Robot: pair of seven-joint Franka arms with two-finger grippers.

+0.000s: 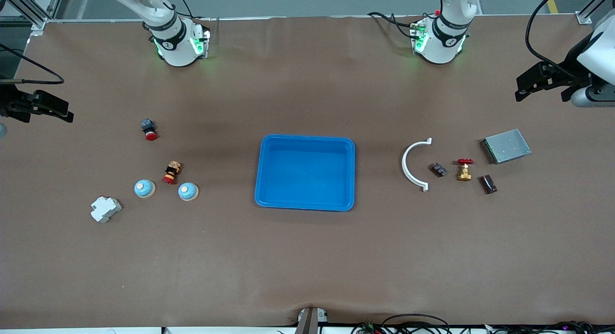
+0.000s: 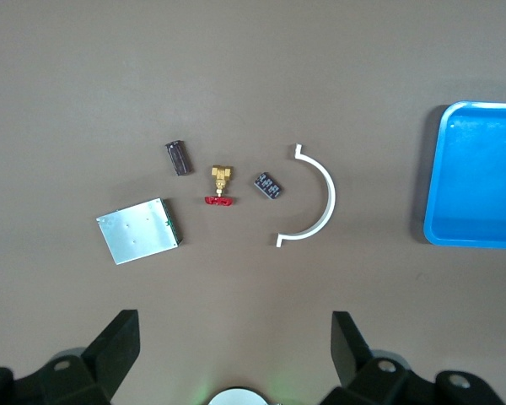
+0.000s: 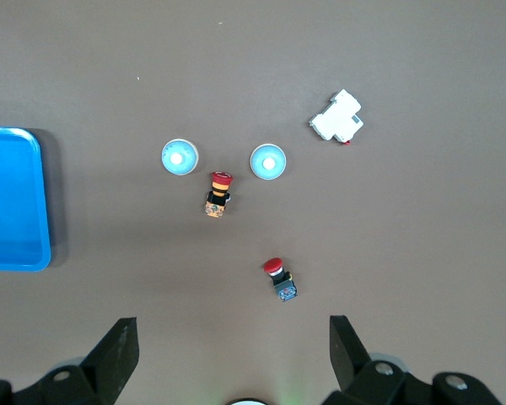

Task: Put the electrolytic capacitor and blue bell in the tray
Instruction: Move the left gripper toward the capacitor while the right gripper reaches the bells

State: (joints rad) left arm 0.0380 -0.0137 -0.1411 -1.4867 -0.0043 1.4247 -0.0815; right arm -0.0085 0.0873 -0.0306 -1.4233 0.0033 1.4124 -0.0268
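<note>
Hovering with both grippers wide open and empty: left gripper (image 2: 236, 337) over the capacitor (image 2: 179, 158), right gripper (image 3: 234, 337) over the blue bells (image 3: 180, 157). The capacitor looks light, rigid and smooth; I'd pinch across its sides. A bell's dome looks slippery; I'd grip low at the base, then carry to the tray (image 1: 261, 170).

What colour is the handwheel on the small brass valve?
Red; the valve handwheel shows best in the front view.

Evenly and softly lit from overhead; faint short shadows beside the tray (image 1: 306, 173); sharp throughout, no glare on desk (image 1: 307, 257).
</note>
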